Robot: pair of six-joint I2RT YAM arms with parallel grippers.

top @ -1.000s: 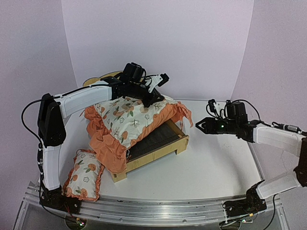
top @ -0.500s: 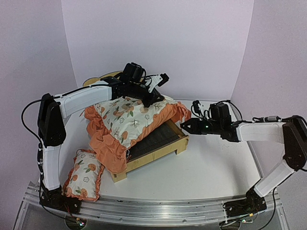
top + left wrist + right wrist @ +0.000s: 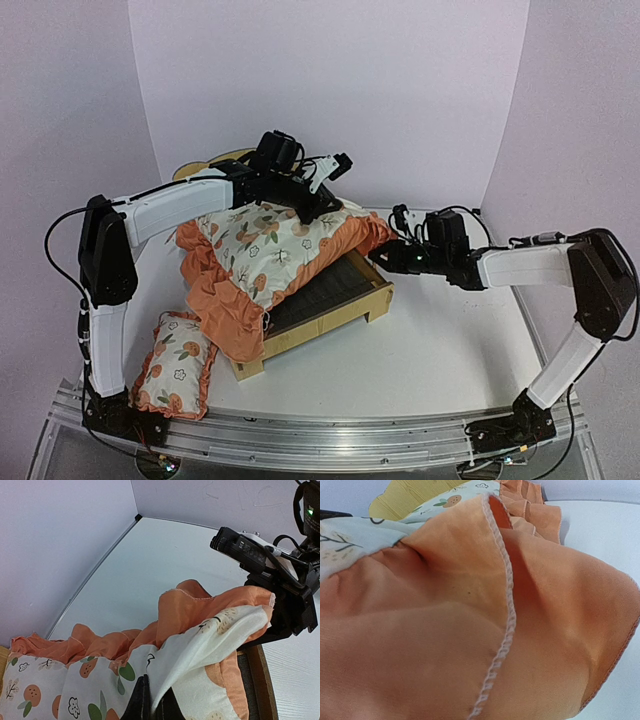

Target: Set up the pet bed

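My right fingers (image 3: 387, 256) have reached in to the orange ruffle of the mattress cushion (image 3: 268, 245); I cannot tell whether they grip. My left fingers (image 3: 313, 212) stay clenched on that cushion, draped over the pet bed (image 3: 335, 300) mid-surface (image 3: 450, 340).

Both arms have smooth white shells on the long links and black blocks at the joints. The left arm (image 3: 170, 205) has one large black joint block, and a thin black cable runs along its white links. The right arm (image 3: 525, 265) has a black elbow and loose black cables looped over the wrist, where a small green light (image 3: 308, 511) shines. The wrist cameras, the jaws and the bases are black.
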